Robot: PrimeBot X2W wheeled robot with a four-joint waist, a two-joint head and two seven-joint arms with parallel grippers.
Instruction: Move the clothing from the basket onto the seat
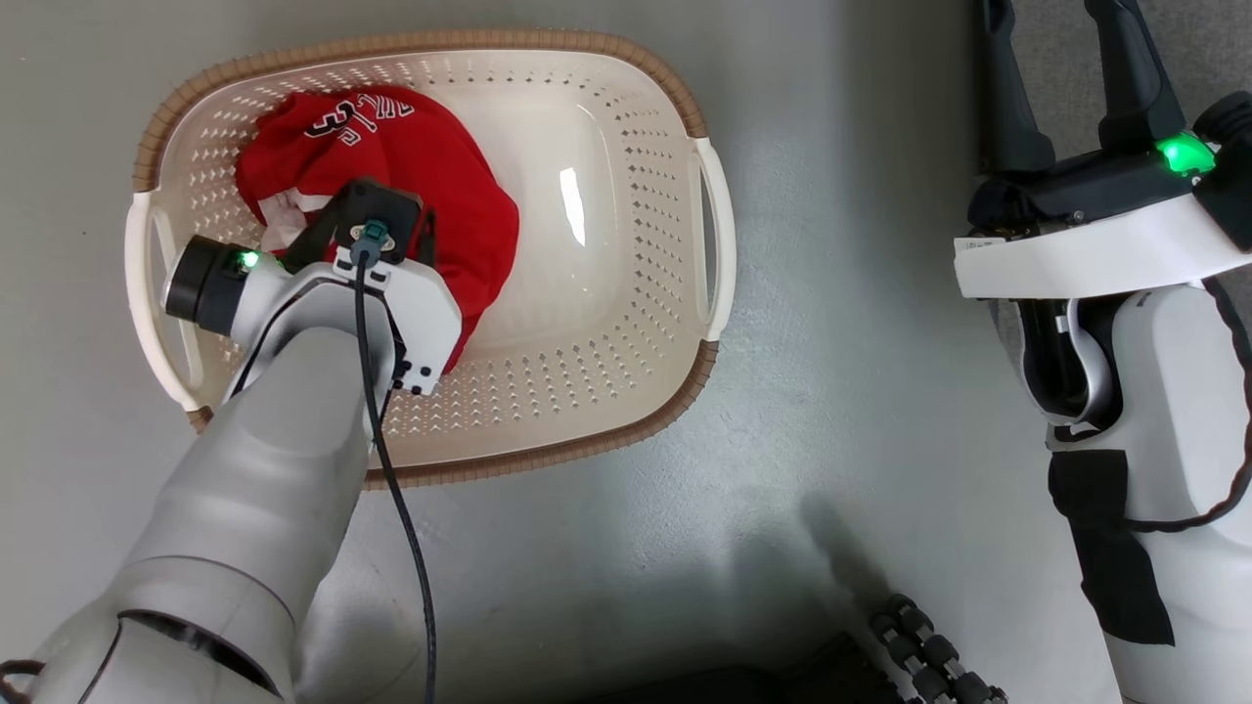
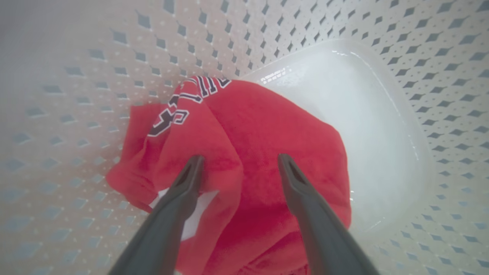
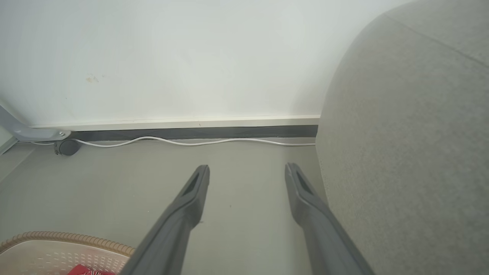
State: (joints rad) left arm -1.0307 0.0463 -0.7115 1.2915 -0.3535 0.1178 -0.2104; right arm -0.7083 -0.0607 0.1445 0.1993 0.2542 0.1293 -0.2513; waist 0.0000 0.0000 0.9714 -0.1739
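Head view: the basket (image 1: 411,44) stands on the grey floor (image 1: 831,391), its long side running left to right, with white handles at both short ends. The clothing (image 1: 430,166) lies inside it as a crumpled red heap, at the basket's left end and up against its far wall. Dark printed characters edged in white show on top, and a white patch shows near the left side. The right half of the basket's base is bare and glossy. The left arm reaches down into the basket over the heap.

In the left wrist view, the left end effector (image 2: 240,157) is open. Its two dark fingers are spread wide over the red fabric, one on each side of a raised fold. Whether the tips touch the cloth I cannot tell.

In the right wrist view, the right end effector (image 3: 247,167) is also open and holds nothing, with its fingers over the floor. The seat (image 3: 412,152) rises just to its right. A white cable (image 3: 198,143) runs along the foot of the wall (image 3: 191,57) beyond.
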